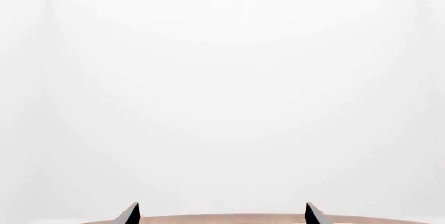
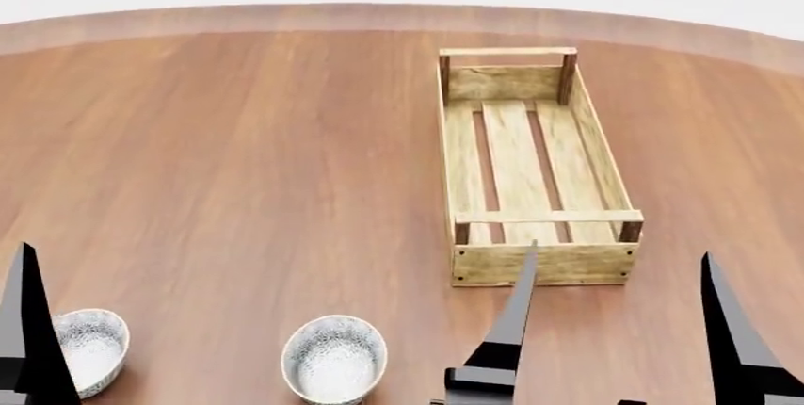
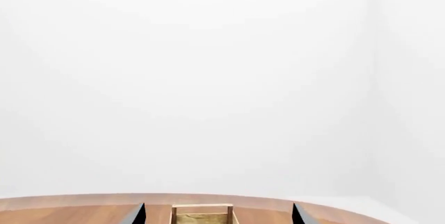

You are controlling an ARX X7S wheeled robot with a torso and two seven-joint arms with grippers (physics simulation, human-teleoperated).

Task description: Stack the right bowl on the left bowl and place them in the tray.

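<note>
While both bowls [image 2: 334, 358] [image 2: 90, 348] sit apart on the tabletop [image 2: 251, 160], the tray [image 2: 540, 264] holds nothing (both grippers' [image 2: 616, 330] [image 1: 222, 214] fingers spread, released).

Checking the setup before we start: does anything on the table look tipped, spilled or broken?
Nothing stands out. The left bowl and right bowl sit upright and apart on the table, and the tray lies flat, empty and intact.

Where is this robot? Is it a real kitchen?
Probably not a real kitchen. It looks like a computer-made practice room: a big round wooden table with plain white all around, holding only two speckled bowls and a wooden tray.
</note>
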